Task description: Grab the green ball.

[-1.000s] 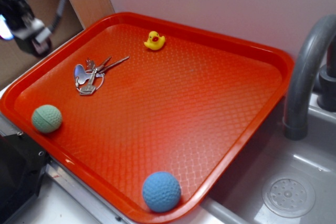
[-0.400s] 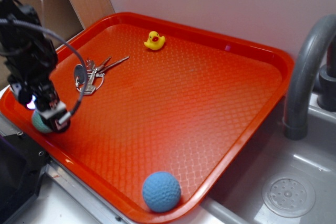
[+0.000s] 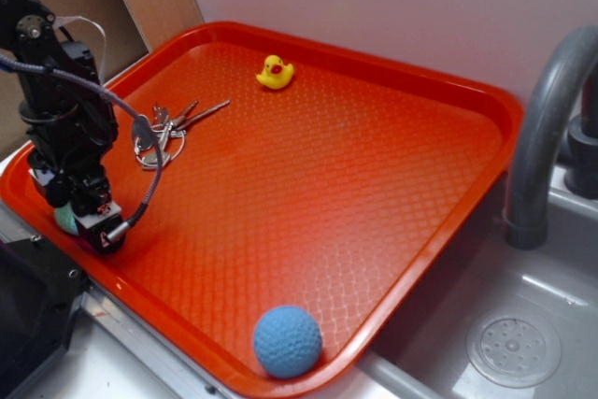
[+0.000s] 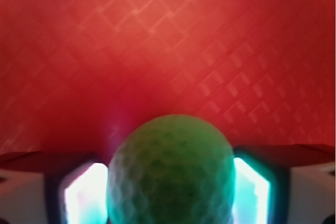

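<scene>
The green ball (image 4: 170, 171), pale and dimpled, sits between my two lit finger pads (image 4: 86, 195) in the wrist view, and both pads touch its sides. In the exterior view only a sliver of the ball (image 3: 64, 220) shows behind my gripper (image 3: 84, 221). The gripper is lowered onto the front left corner of the red tray (image 3: 374, 67), where the ball rests on the tray floor. The gripper (image 4: 170, 195) is shut on the ball.
A larger light-blue ball (image 3: 288, 341) lies at the tray's front edge. A bunch of keys (image 3: 161, 133) lies just behind my arm. A yellow duck (image 3: 275, 72) sits at the back. A grey faucet (image 3: 547, 128) and a sink drain (image 3: 514, 350) are to the right.
My arm came down from the upper left onto the green ball, and the fingers now straddle and touch it. The ball, keys, duck and blue ball have not moved.
</scene>
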You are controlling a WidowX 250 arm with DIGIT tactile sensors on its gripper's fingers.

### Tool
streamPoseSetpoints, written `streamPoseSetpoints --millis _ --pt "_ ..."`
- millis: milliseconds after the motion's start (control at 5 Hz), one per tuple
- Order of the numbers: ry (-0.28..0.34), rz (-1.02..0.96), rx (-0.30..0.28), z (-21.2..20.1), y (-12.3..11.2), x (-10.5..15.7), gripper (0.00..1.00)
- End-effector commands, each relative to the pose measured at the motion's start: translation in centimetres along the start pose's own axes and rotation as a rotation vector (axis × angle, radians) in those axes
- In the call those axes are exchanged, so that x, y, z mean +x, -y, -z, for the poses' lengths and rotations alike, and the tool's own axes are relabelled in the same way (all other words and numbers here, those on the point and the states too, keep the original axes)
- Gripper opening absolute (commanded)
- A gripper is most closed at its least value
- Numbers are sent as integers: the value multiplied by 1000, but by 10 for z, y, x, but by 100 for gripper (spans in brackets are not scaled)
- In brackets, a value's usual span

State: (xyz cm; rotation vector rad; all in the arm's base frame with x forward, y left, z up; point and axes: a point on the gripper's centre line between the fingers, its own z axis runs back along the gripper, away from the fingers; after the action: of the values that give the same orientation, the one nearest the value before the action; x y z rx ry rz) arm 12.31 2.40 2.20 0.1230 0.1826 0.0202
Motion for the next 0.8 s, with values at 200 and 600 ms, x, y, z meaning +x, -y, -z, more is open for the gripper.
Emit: streamPoseSetpoints --millis 200,600 --pt "245 -95 -67 -114 -19 22 0" --pt "300 -103 -152 -216 -15 31 0"
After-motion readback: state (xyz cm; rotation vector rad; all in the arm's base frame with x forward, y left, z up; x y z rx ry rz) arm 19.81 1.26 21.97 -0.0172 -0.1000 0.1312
